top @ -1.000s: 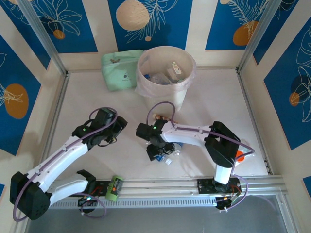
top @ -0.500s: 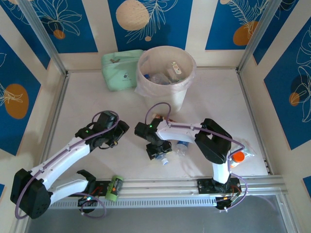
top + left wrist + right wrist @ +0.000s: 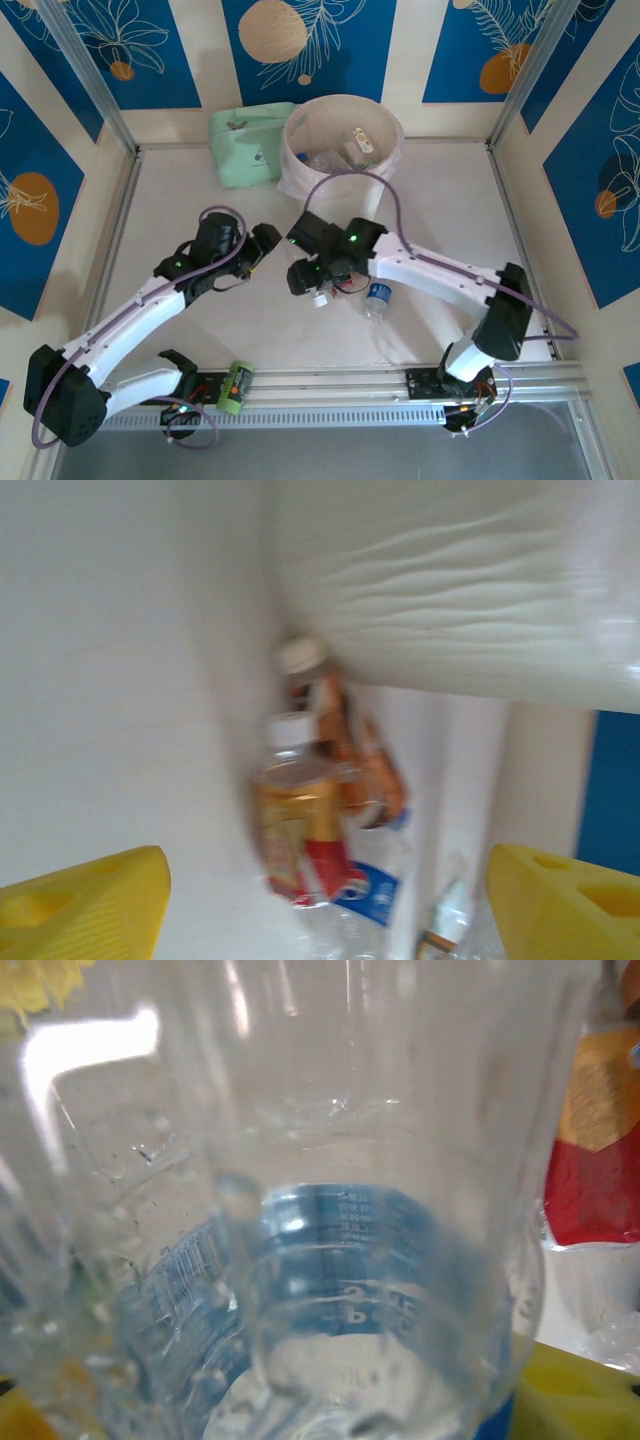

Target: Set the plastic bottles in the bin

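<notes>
Back left, a pale-green pouch lies just beside the bin, which has bottles inside. The left claw hangs spread wide. Its yellow fingertips frame blurred orange-labelled bottles lying by the bin's wall. The right claw grips a clear blue-labelled bottle near the middle of the worktop. Just right of it, a second blue-labelled bottle lies loose.

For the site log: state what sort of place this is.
Likely a robot test cell: white table fenced by aluminium rails, blue leaf-patterned wall panels, two white robot arms bolted at its near edge.
</notes>
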